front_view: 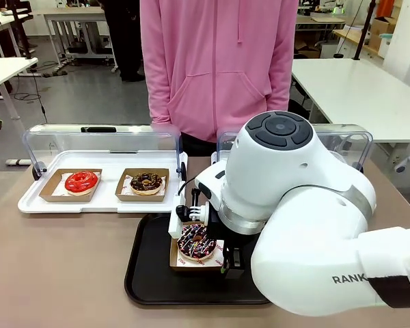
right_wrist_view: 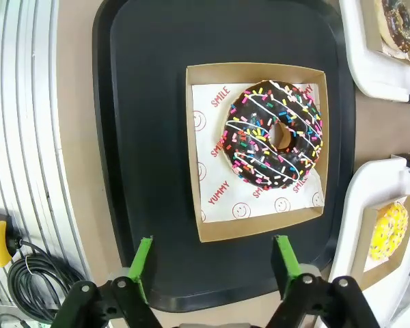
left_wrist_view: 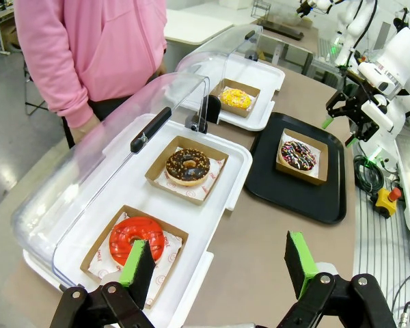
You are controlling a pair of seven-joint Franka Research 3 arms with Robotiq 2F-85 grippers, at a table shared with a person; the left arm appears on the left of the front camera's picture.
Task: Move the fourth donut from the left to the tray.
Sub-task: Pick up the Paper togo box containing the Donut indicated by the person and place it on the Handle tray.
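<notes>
The chocolate donut with white streaks and colorful sprinkles [right_wrist_view: 249,147] sits in its brown cardboard holder [right_wrist_view: 212,171] on the black tray [right_wrist_view: 143,102]. In the front view the donut [front_view: 196,241] lies on the tray [front_view: 150,273] just below my right arm [front_view: 294,205]. My right gripper [right_wrist_view: 213,266] hovers by the holder's right edge, open and apart from it, with nothing between its green pads. My left gripper [left_wrist_view: 219,266] stands open over the table by the left display tray. From there the donut [left_wrist_view: 298,154] shows on the tray [left_wrist_view: 331,198].
A white display tray [front_view: 27,203] with a raised clear lid holds a red donut [front_view: 80,182] and a chocolate donut with tan crumbs [front_view: 146,182]. A second white tray holds a yellow donut [left_wrist_view: 236,99]. A person in a pink hoodie [front_view: 219,68] stands at the far side.
</notes>
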